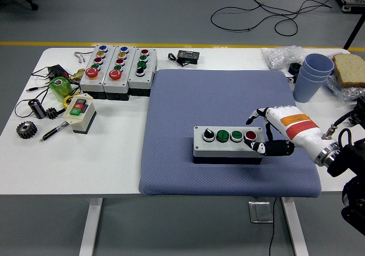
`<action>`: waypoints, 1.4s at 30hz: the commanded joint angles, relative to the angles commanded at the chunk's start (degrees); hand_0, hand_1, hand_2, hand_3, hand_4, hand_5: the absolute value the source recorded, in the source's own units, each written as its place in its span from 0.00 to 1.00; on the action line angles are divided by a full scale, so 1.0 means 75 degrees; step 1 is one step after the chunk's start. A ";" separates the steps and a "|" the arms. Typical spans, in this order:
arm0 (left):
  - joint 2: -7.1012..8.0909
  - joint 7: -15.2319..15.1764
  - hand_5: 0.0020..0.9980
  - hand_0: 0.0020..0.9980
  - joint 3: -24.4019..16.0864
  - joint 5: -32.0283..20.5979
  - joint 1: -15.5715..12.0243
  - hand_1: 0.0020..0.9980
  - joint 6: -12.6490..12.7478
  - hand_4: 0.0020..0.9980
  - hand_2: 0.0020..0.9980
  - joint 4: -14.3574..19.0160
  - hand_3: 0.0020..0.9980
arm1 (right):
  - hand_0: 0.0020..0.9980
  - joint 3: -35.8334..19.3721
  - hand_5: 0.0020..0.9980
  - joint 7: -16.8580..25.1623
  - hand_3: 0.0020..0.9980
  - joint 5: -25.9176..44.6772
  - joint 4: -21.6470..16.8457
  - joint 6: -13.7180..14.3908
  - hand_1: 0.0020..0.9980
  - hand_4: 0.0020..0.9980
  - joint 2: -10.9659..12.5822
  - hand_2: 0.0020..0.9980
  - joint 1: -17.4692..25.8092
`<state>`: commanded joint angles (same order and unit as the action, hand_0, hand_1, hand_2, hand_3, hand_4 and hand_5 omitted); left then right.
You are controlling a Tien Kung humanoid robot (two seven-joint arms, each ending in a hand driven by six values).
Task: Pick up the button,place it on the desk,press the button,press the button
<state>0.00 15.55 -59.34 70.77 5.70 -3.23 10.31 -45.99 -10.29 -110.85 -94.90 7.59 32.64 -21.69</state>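
- A grey button box (228,142) is seen lying flat on a blue mat (222,108) that covers the middle of the white bench (114,159).
- Four controls are carried in a row on the box's top face: a black-and-white selector knob (209,134) at the left, two green buttons (229,135) in the middle, and a red button (250,135) at the right end.
- The right hand (272,131) is reached in from the right edge and is held at the right end of the box.
- Its fingers (253,118) are spread and raised above the mat just behind the box, apart from the red button; nothing is gripped.
- The dark thumb (263,147) is laid against the box's near right corner, just beside the red button; whether it presses on the box cannot be told.
- The left hand is not seen.
- Three more button boxes (118,71) are lined up side by side at the far left of the bench, off the mat.
- A smaller switch box (79,113) with a red and a green button is placed in front of them, near a black gear (25,130) and a pen (55,131).
- A stack of blue cups (314,76) is stood at the far right, just beside the mat's corner, with a slice of bread (349,69) in plastic wrap next to it.
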 joint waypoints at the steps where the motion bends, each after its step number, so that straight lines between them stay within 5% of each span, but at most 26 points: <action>1: 0.0000 0.0006 0.90 0.77 -0.0011 0.0029 0.0000 0.91 -0.0004 0.64 0.94 0.0000 0.87 | 0.14 0.0060 0.45 -0.0005 0.61 -0.0001 0.0032 -0.0024 0.00 0.78 -0.0037 0.21 -0.0033; 42: 0.0000 0.0030 0.90 0.77 -0.0136 0.0238 -0.0071 0.91 -0.0005 0.64 0.94 0.0000 0.87 | 0.14 0.0264 0.45 -0.0103 0.61 0.0036 0.0045 -0.0142 0.00 0.78 -0.0302 0.21 -0.0089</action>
<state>0.00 15.78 -60.37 72.56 5.17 -3.27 10.31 -44.00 -11.07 -110.59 -94.56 6.52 30.38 -22.35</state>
